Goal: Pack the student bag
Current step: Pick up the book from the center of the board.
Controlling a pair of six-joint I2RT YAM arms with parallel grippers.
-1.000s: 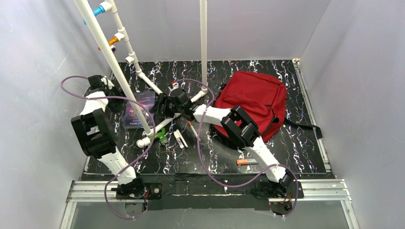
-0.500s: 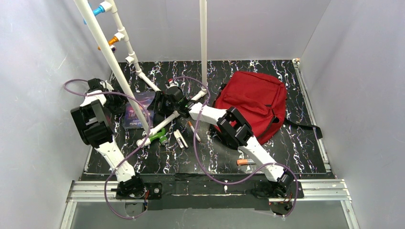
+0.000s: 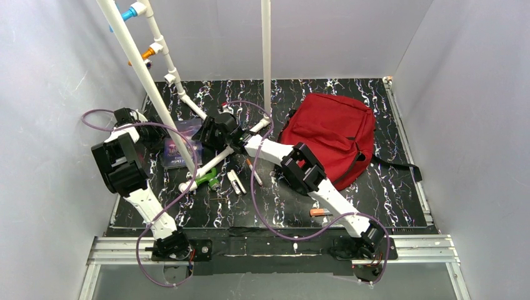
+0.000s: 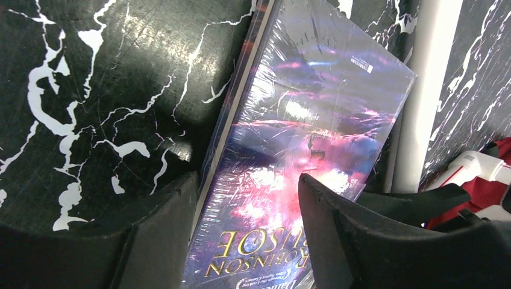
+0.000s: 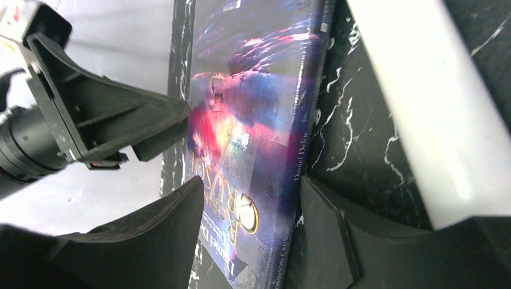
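Where the overhead camera looks down, the dark-red soft fabric backpack (image 3: 331,134) lies flat at the far right of the black white-veined table (image 3: 375,200), well apart from both tools, and only this view shows it whole. A slanted white plastic pipe frame (image 3: 145,81) crosses the far left. The shrink-wrapped purple-and-pink paperback book (image 3: 170,151) lies partly beneath it, with the left gripper (image 3: 152,133) at its left end and the right gripper (image 3: 206,135) at its right. A green clip-like object (image 3: 206,180), a thin white pen (image 3: 253,172) and an orange-capped marker (image 3: 320,212) lie nearer. Bare tabletop runs along the near edge.

From the left wrist, the book (image 4: 301,138) fills the middle with its gold title upside down, detail lost from above. The pipe (image 4: 431,72) stands just beside its right edge, leaving little room there, while the left is bare table. The left gripper (image 4: 247,180) is partly open, astride the book's end. Whether its fingers (image 4: 163,235) press the book I cannot tell.

From the right wrist, the book (image 5: 253,114) shows its spine, tilted. The left gripper (image 5: 90,114) touches the far edge, and the pipe (image 5: 422,108) is close on the right. The right gripper (image 5: 252,182) is partly open around the spine end, its grip unclear.
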